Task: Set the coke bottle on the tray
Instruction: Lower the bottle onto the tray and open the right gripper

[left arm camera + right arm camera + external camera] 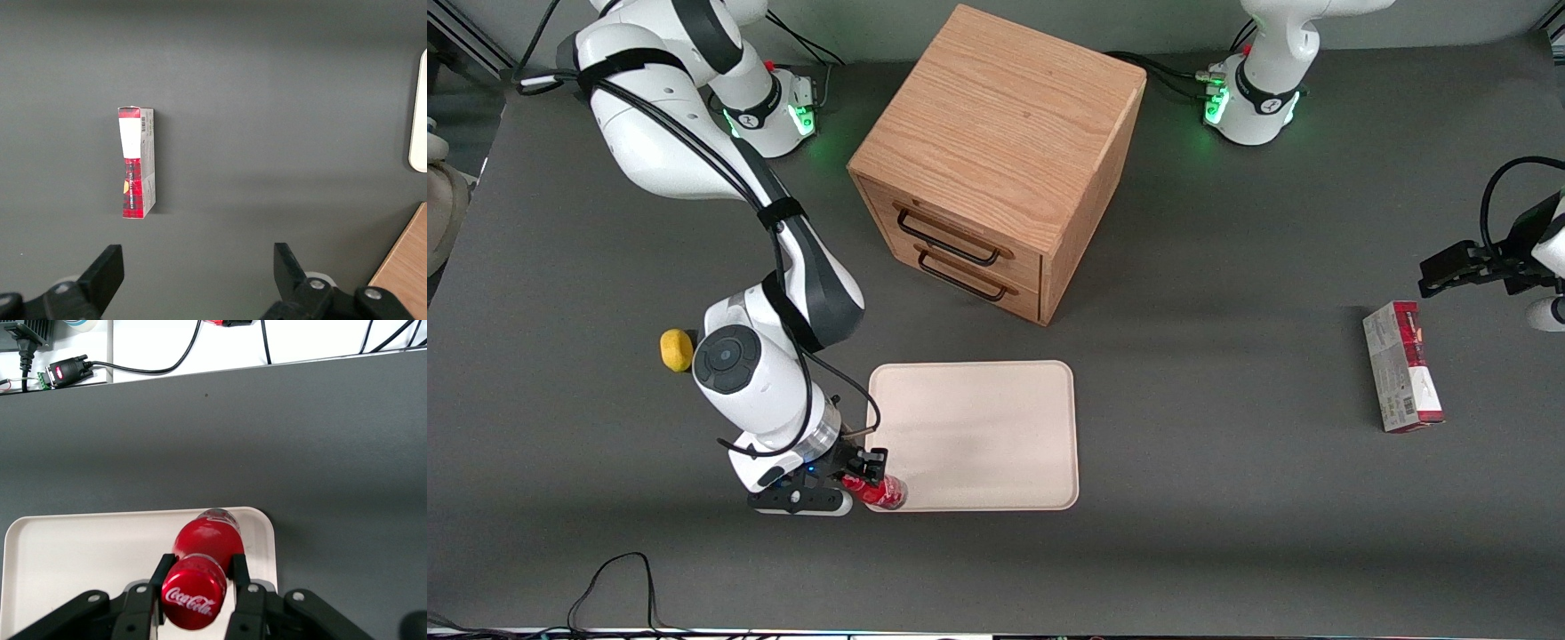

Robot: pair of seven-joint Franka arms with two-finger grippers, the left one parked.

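The coke bottle (884, 492) has a red cap (193, 600) and a red label (208, 537). It is upright in my right gripper (866, 481), over the corner of the beige tray (978, 427) that is nearest the front camera and toward the working arm's end. In the right wrist view my gripper (200, 577) has its black fingers (162, 570) closed on the bottle just below the cap, with the tray (80, 547) under it. I cannot tell whether the bottle's base touches the tray.
A wooden two-drawer cabinet (996, 160) stands farther from the front camera than the tray. A yellow lemon-like object (677, 349) lies beside my arm. A red-and-grey carton (1400, 364) lies toward the parked arm's end and also shows in the left wrist view (137, 163).
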